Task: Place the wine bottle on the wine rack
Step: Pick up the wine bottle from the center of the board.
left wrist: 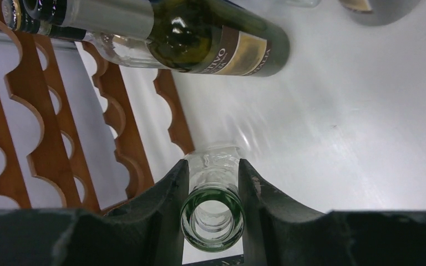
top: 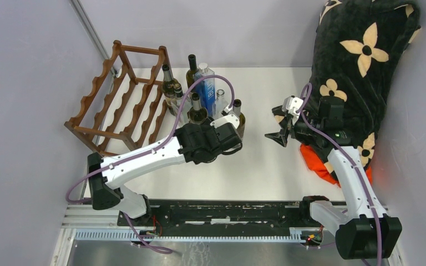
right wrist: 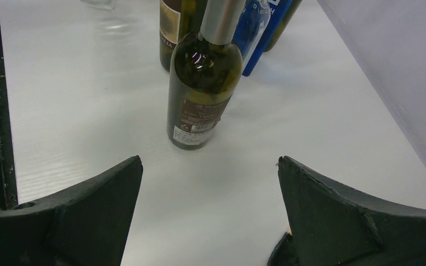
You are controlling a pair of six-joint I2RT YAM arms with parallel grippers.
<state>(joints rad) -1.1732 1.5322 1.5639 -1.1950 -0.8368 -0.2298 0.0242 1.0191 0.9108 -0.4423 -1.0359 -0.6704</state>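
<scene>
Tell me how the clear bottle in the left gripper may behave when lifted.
Smooth glass held only at the neck: the bottle may slip or swing in the left gripper. It seems empty, so probably light. Round and rigid, it would likely roll if laid on the table.

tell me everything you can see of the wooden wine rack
The dark reddish-brown wooden wine rack is an open frame of wavy scalloped rails joined by straight crossbars. It stands on the white table at its far left. No bottle lies in its cradles. A cluster of glass bottles stands just right of it; whether any touches it is unclear.
</scene>
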